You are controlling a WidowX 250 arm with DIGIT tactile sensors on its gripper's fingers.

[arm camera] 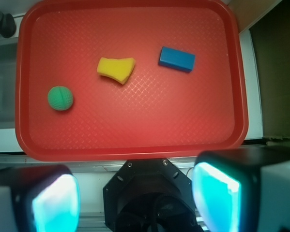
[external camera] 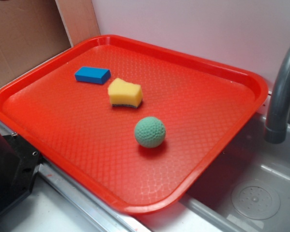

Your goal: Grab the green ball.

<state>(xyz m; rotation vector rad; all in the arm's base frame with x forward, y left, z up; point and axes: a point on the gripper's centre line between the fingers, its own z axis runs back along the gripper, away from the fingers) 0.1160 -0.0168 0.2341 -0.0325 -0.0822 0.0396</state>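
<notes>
Three small objects lie spread across a red tray (external camera: 241, 79) as we begin the task of grabbing the green ball (external camera: 150, 131). The ball sits alone on the tray's patterned floor, toward the edge nearest the sink (external camera: 261, 193), with the yellow sponge (external camera: 125, 93) just beside it further in and the blue block (external camera: 92, 75) beyond that; none of the three touches another. That open spacing leaves us room, we judge, to bring fingers down on either side of the ball without nudging the sponge. In the wrist view our gripper (arm camera: 135, 195) hangs high and back from the tray, over its near rim, its two pads glowing teal at the bottom corners of the picture with a wide gap between them and nothing held. From there the ball appears at the tray's left, well apart from the gripper, so the approach has not yet started. We judge the next move calls for travel across and down toward the ball, and that a round thing on a smooth tray may roll if one finger touches first. A grey faucet (external camera: 282, 92) curves over the sink at the side.
</notes>
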